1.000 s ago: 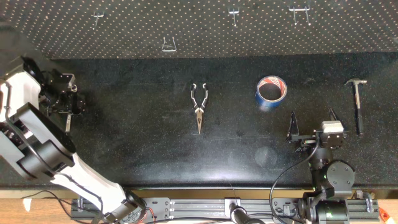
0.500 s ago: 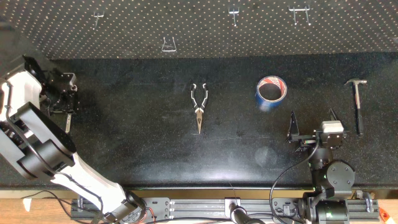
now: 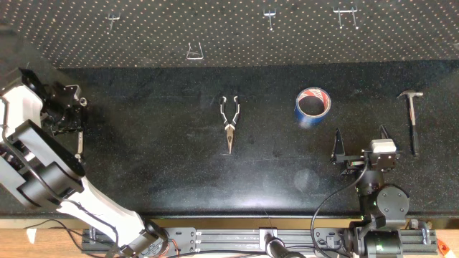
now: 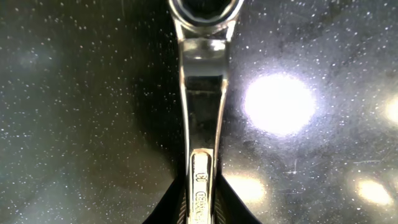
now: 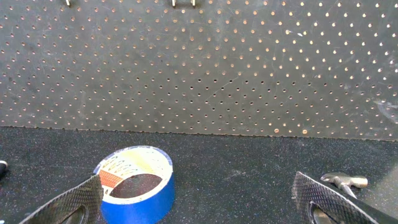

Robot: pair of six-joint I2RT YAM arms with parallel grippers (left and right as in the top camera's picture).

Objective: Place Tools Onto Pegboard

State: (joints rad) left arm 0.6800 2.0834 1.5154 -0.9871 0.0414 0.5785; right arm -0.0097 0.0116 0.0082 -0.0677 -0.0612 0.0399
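From above, the black speckled work mat carried slim metal pliers near its centre. A blue roll of tape lay toward 2 o'clock from them, and a black-handled hammer lay at the 3 o'clock edge. The left gripper sat at 9 o'clock, and a silver steel ring wrench stuck out of it toward 6 o'clock. The right gripper stood at 5 o'clock, jaws wide apart and holding nothing. The perforated pegboard ran along 12 o'clock.

The left wrist view showed the grip, which the overhead view could not. The jaws were pinched on the wrench's shaft, with the ring end pointing away from them. Stamped characters marked the shaft.

The right wrist view showed the tape's red-and-white label, its print too small to read. The hammer's head lay beside one finger.
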